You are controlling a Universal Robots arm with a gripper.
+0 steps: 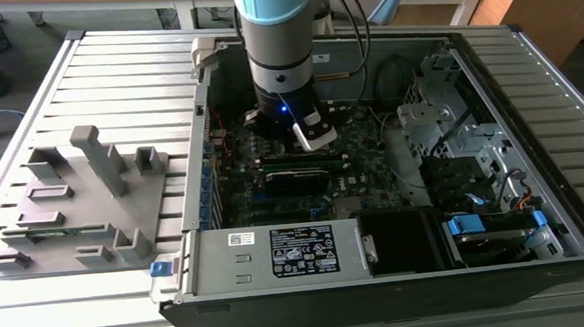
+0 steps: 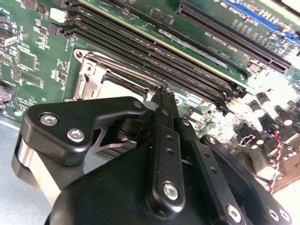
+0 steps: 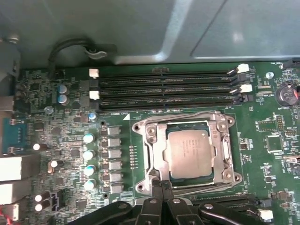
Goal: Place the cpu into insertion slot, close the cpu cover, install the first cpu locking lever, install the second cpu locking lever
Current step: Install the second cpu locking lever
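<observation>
grey slatted table [image 1: 111,76] carries the open computer case [image 1: 535,115]. the cpu [image 3: 189,152] sits in the insertion slot [image 3: 187,154], cpu cover [image 3: 159,157] down, frame centre. gripper [image 3: 161,187] fingers pressed together at the socket's lower edge; levers indistinct.

I see a slatted grey metal surface [image 1: 121,75] carrying an open computer case [image 1: 383,280], and just beside it, toward the exterior view's left, a grey fixture tray [image 1: 80,217].
</observation>
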